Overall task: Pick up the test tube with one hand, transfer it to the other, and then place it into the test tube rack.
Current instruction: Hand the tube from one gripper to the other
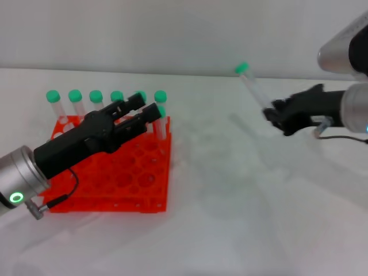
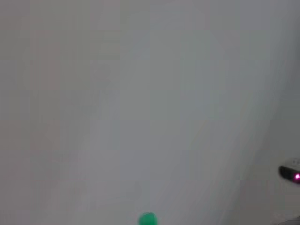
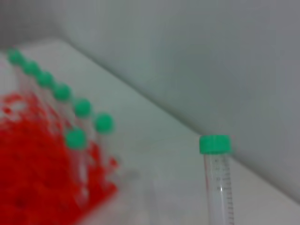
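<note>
The test tube (image 1: 253,89) is slim and clear with a green cap. It is held tilted above the table at the right, cap up and away. My right gripper (image 1: 275,117) is shut on its lower part. In the right wrist view the test tube (image 3: 218,183) stands upright close to the camera. The orange-red test tube rack (image 1: 132,184) sits on the table at the left and also shows in the right wrist view (image 3: 33,183). My left gripper (image 1: 145,107) hovers over the rack's back part, fingers apart and empty. It is well apart from the held tube.
Several green-capped tubes (image 1: 75,96) stand in the rack's back row, with one more (image 1: 161,112) at its right end. They also show in the right wrist view (image 3: 83,107). The left wrist view shows a pale surface, one green cap (image 2: 147,219) and a dark device with a pink light (image 2: 291,174).
</note>
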Robot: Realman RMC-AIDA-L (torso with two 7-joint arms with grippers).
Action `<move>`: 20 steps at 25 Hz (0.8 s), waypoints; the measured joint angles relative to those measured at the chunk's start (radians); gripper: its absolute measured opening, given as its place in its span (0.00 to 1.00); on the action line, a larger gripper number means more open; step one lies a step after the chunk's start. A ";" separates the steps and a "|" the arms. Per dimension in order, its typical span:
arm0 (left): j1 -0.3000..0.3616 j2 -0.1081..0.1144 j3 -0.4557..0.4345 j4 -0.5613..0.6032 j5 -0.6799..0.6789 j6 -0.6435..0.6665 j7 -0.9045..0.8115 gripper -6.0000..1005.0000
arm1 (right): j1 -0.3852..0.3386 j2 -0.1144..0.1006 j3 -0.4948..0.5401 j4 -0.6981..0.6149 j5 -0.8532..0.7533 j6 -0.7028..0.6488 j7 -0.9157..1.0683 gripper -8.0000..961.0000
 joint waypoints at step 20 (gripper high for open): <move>-0.069 0.007 0.000 -0.045 0.016 -0.014 -0.202 0.72 | -0.118 -0.003 -0.107 -0.068 0.265 -0.169 -0.341 0.22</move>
